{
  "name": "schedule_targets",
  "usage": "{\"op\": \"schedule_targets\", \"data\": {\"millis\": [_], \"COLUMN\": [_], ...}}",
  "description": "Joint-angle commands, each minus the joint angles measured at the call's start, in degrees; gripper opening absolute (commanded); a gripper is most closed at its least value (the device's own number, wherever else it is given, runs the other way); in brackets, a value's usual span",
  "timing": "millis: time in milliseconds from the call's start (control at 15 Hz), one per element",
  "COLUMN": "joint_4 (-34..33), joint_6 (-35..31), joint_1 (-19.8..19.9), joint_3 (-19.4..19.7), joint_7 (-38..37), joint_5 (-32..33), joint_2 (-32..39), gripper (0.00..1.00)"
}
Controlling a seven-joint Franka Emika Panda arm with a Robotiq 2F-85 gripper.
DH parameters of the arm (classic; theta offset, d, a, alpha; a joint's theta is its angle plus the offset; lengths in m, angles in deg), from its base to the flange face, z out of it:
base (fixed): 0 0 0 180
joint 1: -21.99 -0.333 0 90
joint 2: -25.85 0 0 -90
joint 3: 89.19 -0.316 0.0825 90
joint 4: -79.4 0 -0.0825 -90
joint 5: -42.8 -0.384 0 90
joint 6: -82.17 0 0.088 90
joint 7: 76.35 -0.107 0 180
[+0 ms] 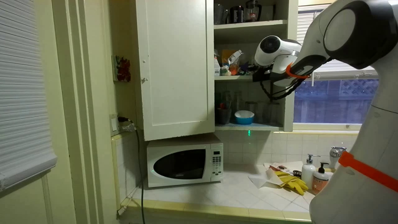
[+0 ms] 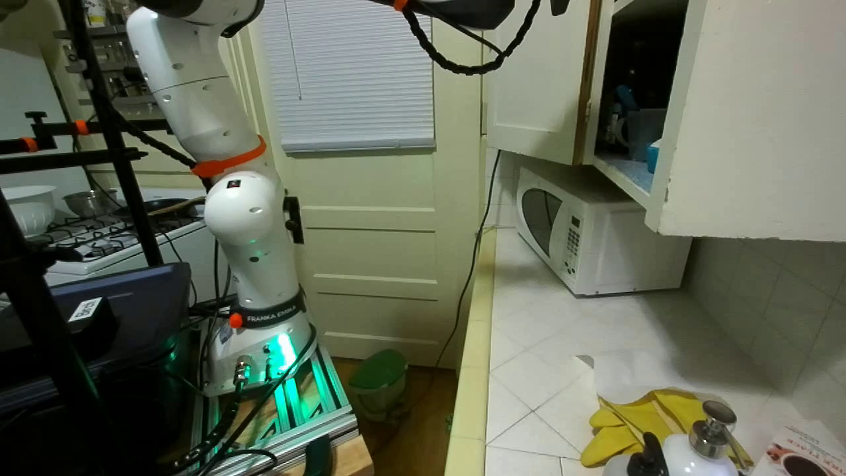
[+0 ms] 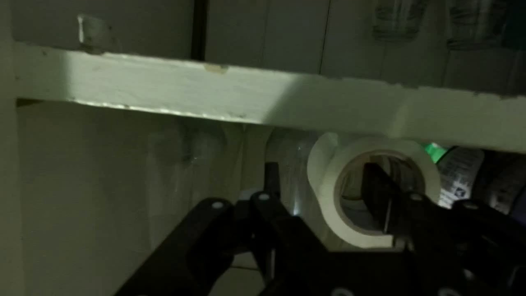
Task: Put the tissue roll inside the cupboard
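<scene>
Wrist view: we are seeing the gripper point(image 3: 322, 177) with its fingers point(image 3: 271, 179) standing apart.
Tissue roll point(image 3: 331, 201): it is sitting inside the cupboard point(image 1: 186, 68), its core showing behind one finger; we are expecting light, soft, wound tissue.
Rim: we are favouring a gentle pinch across it, one finger inside.
Cupboard: it is hanging above the back edge of the countertop point(image 1: 230, 194).

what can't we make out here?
Lower right of the tissue roll: wrist view, hidden by the gripper.
Print on the white label: wrist view, blurred.
Cupboard top: both exterior views, cut off by the upper edge.
Microwave interior: an exterior view, behind its dark window.
</scene>
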Motion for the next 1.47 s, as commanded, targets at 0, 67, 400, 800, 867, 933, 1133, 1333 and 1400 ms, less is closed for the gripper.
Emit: {"op": "schedule_targets", "data": {"millis": [0, 67, 400, 800, 867, 933, 1133, 1333, 1400], "joint_4": [0.18, 0.41, 2.68, 5.58, 5.77, 5.79, 4.58, 2.53, 2.07], "joint_6": [0.16, 0.19, 0.01, 0.28, 0.61, 1.02, 0.77, 0.26, 0.02], "joint_1": [-0.42, -0.42, -0.55, -1.1, -1.14, -0.94, -0.56, -0.4, -0.58], "joint_3": [0.33, 0.25, -0.02, -0.23, -0.26, -0.44, -0.27, 0.39, 0.86], "joint_7": [2.47, 2.75, 4.44, 8.05, 8.38, 8.17, 7.65, 7.46, 7.95], "joint_5": [-2.14, -2.16, -2.35, -3.58, -3.77, -3.32, -2.62, -2.71, -3.36], "joint_2": [-0.44, -0.71, -3.28, -6.29, -6.44, -6.49, -5.4, -3.75, -3.18], "gripper": [0.88, 0.94, 1.0, 1.0, 1.0, 0.75, 0.56, 0.34, 0.27]}}
